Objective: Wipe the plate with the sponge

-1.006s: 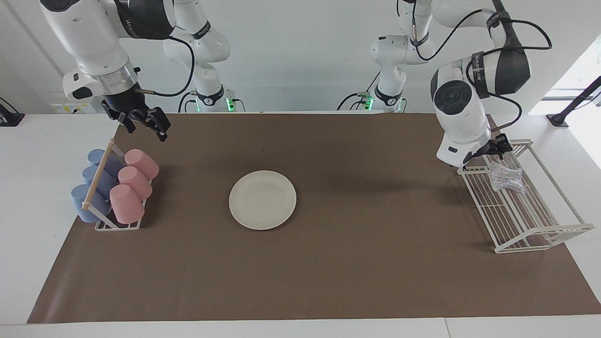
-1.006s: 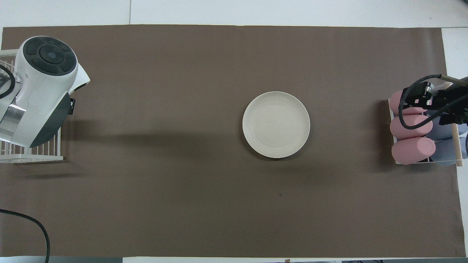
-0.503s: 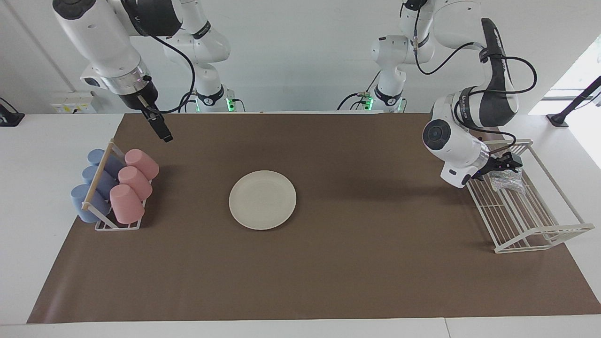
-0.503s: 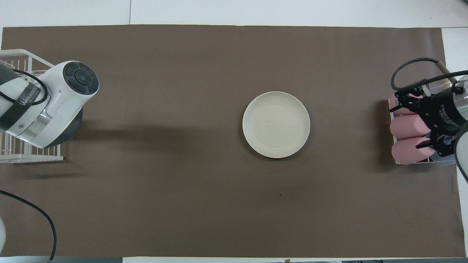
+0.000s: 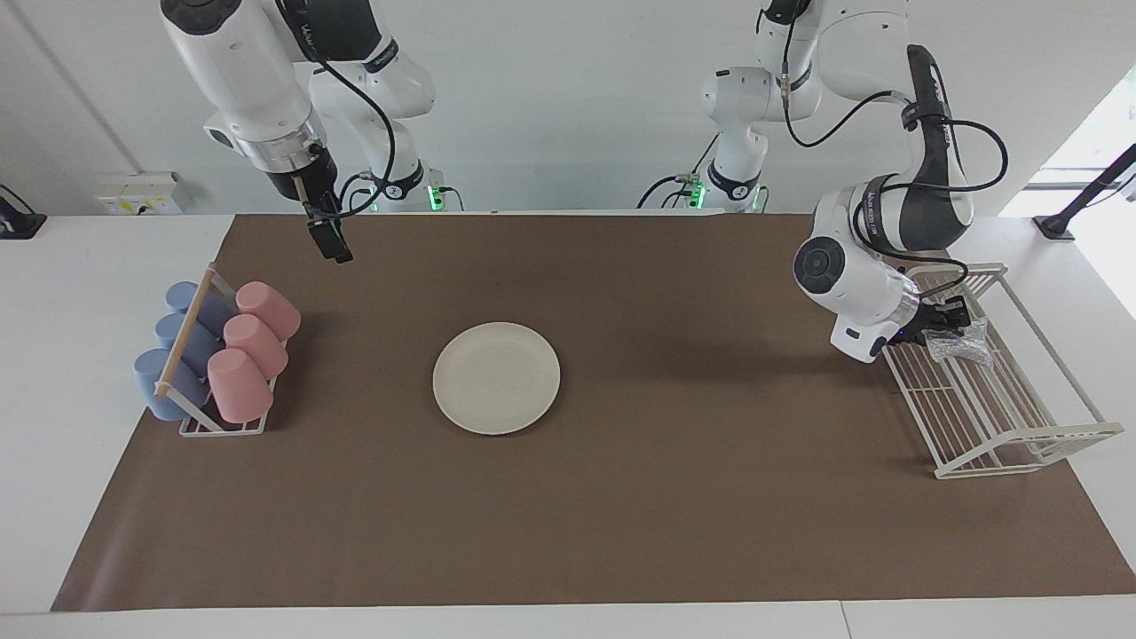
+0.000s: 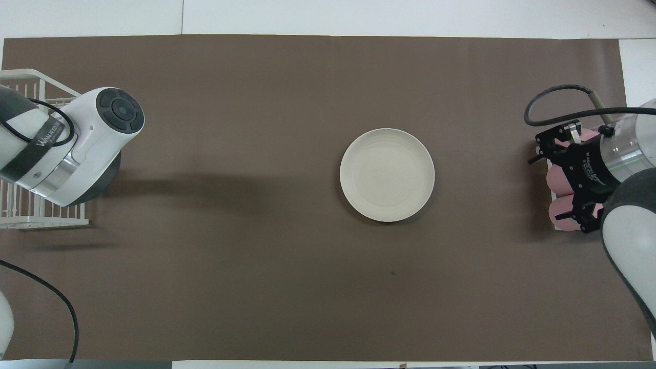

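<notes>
Now the left gripper (image 5: 948, 325), down in the white wire rack (image 5: 1021, 435) at its arm's end of the table, is closing on the sponge (image 5: 963, 343); the plate (image 5: 496, 378) waits mid-table, so lifting comes next, while the right gripper (image 5: 334, 244) waits spread

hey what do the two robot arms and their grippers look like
Both arms have glossy white rounded shells with dark grey joint bands bearing small white lettering, silver wrist rings, and loose black cables. The left gripper and right gripper are black two-finger units. Green lights glow at the bases.
</notes>
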Robot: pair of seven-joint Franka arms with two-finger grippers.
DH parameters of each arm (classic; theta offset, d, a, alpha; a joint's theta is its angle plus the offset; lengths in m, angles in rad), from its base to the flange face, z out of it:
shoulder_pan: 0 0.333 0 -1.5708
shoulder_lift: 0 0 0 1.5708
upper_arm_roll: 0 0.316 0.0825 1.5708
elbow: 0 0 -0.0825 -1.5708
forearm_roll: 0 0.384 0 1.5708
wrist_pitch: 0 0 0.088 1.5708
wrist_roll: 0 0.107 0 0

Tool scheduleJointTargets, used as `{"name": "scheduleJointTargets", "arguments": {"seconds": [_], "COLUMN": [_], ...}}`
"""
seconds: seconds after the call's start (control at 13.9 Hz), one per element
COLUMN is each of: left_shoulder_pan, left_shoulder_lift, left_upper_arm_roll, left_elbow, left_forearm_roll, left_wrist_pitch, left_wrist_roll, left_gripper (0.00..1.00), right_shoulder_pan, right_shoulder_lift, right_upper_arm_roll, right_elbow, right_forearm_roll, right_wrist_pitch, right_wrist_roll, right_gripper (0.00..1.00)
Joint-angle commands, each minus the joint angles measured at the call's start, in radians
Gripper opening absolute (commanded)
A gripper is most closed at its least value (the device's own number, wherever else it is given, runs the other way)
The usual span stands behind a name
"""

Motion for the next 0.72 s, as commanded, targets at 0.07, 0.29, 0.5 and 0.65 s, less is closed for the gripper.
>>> {"name": "scheduleJointTargets", "arguments": {"seconds": [0.07, 0.29, 0.5, 0.65], "left_shoulder_pan": [-0.001, -0.001, -0.013, -0.015], "left_shoulder_lift": [-0.002, -0.013, -0.019, -0.018], "left_upper_arm_roll": [-0.002, -0.004, -0.004, -0.004], "left_elbow": [0.009, 0.036, 0.223, 0.326], "left_forearm_roll": [0.014, -0.009, -0.279, -0.47], "left_wrist_pitch": [0.014, 0.006, -0.117, -0.191], "left_wrist_roll": [-0.014, 0.0, 0.031, 0.037], "left_gripper": [0.0, 0.0, 0.0, 0.0], "right_shoulder_pan": [-0.004, -0.006, -0.006, 0.002], "right_shoulder_lift": [-0.03, -0.038, -0.038, -0.041], "right_upper_arm_roll": [0.023, 0.041, 0.043, 0.046], "right_elbow": [-0.039, -0.055, -0.056, -0.061], "right_forearm_roll": [0.014, 0.02, 0.078, 0.08], "right_wrist_pitch": [0.008, 0.004, 0.025, 0.034], "right_wrist_roll": [0.079, 0.069, 0.192, 0.217], "right_gripper": [1.0, 1.0, 1.0, 1.0]}}
